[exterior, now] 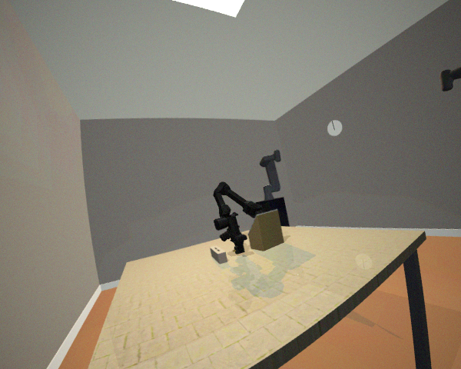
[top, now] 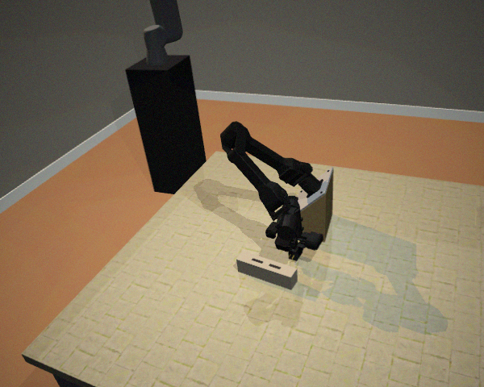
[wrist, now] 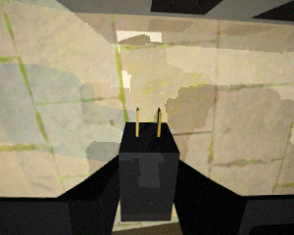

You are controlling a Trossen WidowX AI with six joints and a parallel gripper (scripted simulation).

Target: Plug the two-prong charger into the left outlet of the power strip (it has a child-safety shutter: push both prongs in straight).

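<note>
The black charger (wrist: pixel 148 183) is held between the fingers in the wrist view, its two gold prongs (wrist: pixel 137 122) (wrist: pixel 159 123) pointing away from the gripper. My gripper (top: pixel 294 255) (exterior: pixel 239 250) (wrist: pixel 145 160) is shut on it, low over the table, beside the strip's right end in the top view. The power strip (top: pixel 263 276) (exterior: pixel 219 254) (wrist: pixel 113 6) is a pale grey bar with two dark outlets on top; it crosses the top edge of the wrist view, partly cut off. The prongs are outside both outlets and apart from the strip. The exact height of their tips cannot be told.
The wedge-shaped arm base (top: pixel 316 219) (exterior: pixel 267 232) stands just behind the gripper on the tiled table (top: pixel 150 316) (exterior: pixel 175 310). A tall black pedestal (top: pixel 171 125) with another arm stands beyond the table's edge. Shadows of the arm fall around the strip.
</note>
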